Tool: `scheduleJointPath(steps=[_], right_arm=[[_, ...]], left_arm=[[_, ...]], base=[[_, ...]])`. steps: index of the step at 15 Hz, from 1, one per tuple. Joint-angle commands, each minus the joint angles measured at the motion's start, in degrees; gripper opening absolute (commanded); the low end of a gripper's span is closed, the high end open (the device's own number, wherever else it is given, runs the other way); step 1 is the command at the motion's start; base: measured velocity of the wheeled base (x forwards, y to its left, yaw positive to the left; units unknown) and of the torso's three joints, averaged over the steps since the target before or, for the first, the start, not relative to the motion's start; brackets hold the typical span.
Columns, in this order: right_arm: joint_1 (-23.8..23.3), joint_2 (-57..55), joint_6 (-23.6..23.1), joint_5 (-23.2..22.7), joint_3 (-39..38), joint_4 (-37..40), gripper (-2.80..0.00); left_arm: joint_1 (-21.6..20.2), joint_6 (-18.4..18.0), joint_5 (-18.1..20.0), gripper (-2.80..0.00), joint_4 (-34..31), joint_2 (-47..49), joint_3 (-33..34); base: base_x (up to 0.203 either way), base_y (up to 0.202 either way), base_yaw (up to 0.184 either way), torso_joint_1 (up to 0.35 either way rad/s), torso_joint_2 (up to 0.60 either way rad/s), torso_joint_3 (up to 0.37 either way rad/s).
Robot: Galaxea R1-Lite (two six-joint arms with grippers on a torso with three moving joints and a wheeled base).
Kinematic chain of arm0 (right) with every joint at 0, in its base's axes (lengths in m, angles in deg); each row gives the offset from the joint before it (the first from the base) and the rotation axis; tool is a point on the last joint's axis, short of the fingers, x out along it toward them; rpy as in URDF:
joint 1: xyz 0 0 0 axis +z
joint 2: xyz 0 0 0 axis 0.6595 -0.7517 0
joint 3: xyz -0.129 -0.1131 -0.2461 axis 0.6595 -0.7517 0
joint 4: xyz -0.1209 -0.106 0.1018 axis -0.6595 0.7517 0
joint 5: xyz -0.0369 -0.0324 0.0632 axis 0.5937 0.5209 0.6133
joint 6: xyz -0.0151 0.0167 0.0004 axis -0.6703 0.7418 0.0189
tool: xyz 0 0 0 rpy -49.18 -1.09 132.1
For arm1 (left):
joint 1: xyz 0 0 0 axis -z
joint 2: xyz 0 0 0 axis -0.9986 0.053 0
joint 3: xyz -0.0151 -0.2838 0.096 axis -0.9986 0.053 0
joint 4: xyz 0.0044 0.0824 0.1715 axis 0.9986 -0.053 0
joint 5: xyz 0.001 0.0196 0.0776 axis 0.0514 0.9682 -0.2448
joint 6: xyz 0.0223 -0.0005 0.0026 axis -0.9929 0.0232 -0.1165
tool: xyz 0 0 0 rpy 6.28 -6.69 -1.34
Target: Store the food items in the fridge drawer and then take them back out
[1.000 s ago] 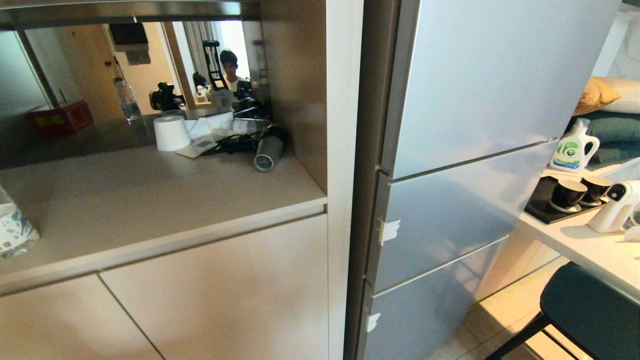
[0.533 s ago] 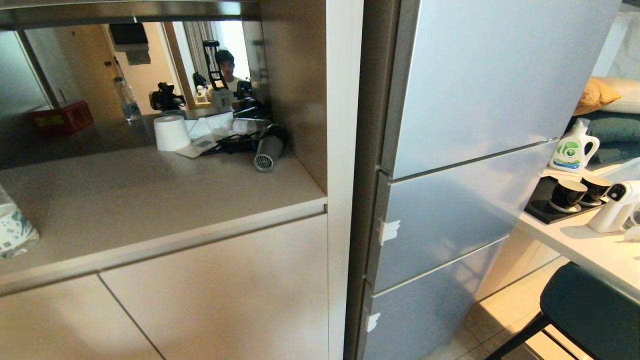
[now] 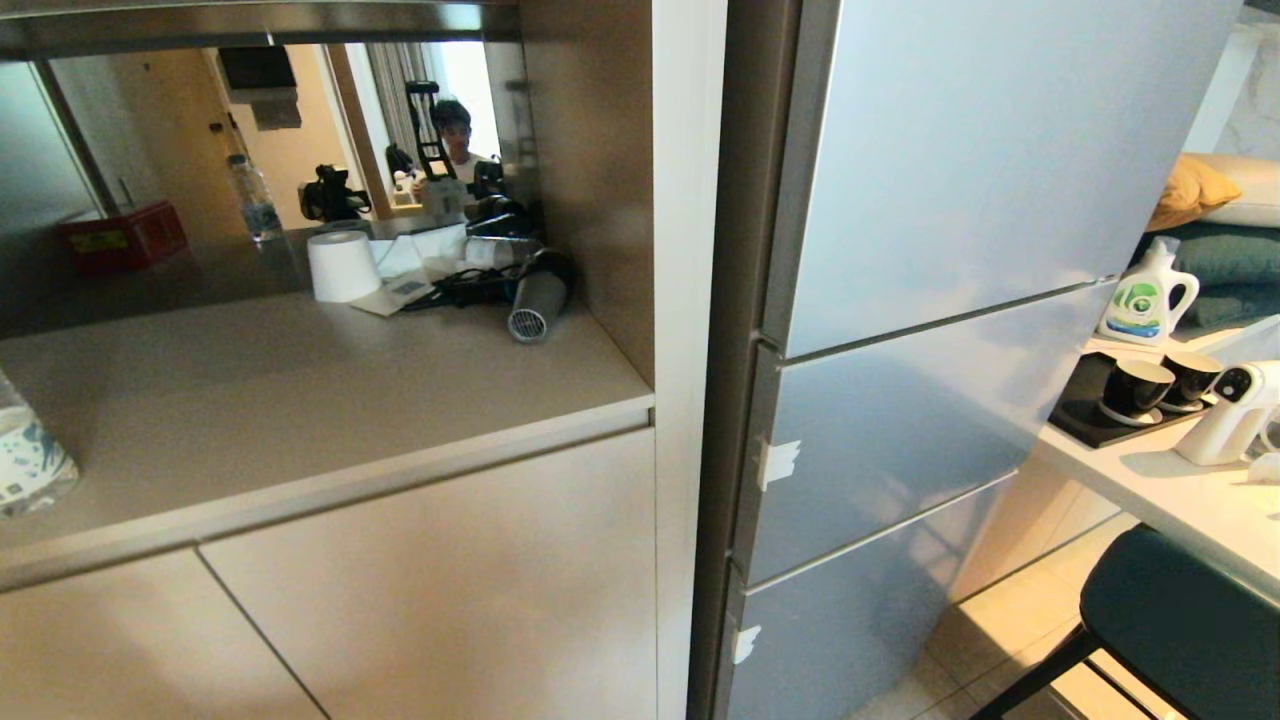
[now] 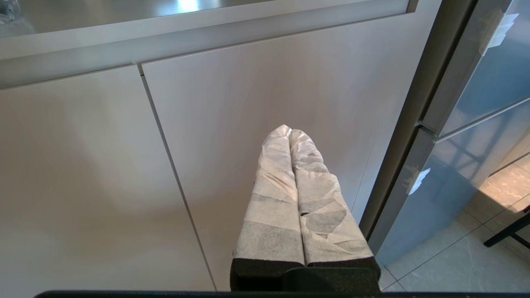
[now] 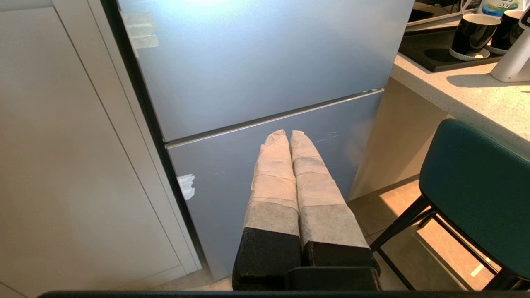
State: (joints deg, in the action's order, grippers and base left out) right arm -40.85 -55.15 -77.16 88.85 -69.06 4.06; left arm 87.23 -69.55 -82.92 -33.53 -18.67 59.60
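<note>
1. The fridge stands at the right of the head view, all its grey-blue panels shut; the fridge drawer and the food items cannot be seen in any view.
2. The left end effector has its two wrapped fingers pressed together, closed on nothing. It hangs low in front of the pale cabinet doors, with the fridge edge to its right.
3. The right end effector is likewise closed and empty, its wrapped fingers touching along their length. It points at the lower fridge panels, just below the seam between two of them.
4. Neither arm shows in the head view.
5. On the beige counter to the left of the fridge, at the far side, stand a white paper roll, a hair dryer lying on its side with its cord, and some white papers.
6. A mirror-like back wall behind the counter reflects a red box, a clear water bottle and a person.
7. A patterned container is cut off at the left edge of the counter.
8. To the right of the fridge, a white counter carries two dark cups on a black tray, a white appliance and a detergent bottle farther back.
9. A dark green chair stands near that counter, on the tiled floor.
</note>
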Motion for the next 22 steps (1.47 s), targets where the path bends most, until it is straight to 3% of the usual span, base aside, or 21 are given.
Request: scheduleJointPath(steps=[1, 22], right_arm=[[0.0, -0.1, 0.0, 0.0, 0.0, -0.1, -2.8], [0.0, -0.1, 0.3, 0.0, 0.0, 0.0, -2.8]], left_arm=[[0.0, 0.0, 0.0, -2.8, 0.0, 0.0, 0.6], [0.0, 0.0, 0.0, -2.8, 0.0, 0.0, 0.6]], base=[[0.0, 0.0, 0.0, 0.0, 0.0, 0.0], [0.0, 0.0, 0.0, 0.0, 0.0, 0.0]])
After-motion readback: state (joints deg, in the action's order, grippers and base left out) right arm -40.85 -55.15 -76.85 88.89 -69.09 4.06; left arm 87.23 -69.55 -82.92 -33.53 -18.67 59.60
